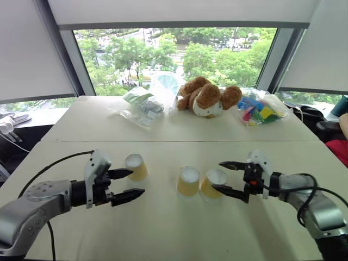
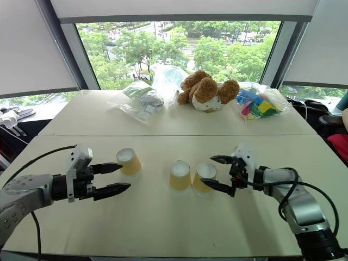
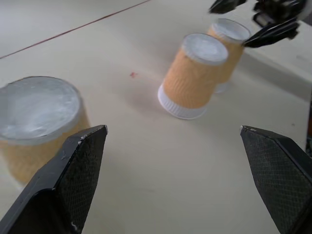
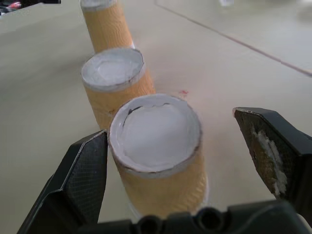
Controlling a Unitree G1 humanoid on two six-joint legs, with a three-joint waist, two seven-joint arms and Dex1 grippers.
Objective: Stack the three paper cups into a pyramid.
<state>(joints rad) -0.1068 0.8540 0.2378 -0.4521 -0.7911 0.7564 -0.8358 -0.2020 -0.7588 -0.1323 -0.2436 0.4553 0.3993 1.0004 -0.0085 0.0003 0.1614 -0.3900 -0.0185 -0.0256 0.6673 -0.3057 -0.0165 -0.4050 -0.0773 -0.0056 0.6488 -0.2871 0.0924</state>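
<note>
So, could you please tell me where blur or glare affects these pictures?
Left wrist view: the nearest paper cup is soft and out of focus. Right wrist view: the farthest cup is blurred. Head views: the bright window is backlight, without glare on the table.

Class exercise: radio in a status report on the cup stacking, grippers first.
Left gripper open beside the left cup. Right gripper open around the right cup. Middle cup touches it. All three upside down, unstacked. Nothing in the way.
</note>
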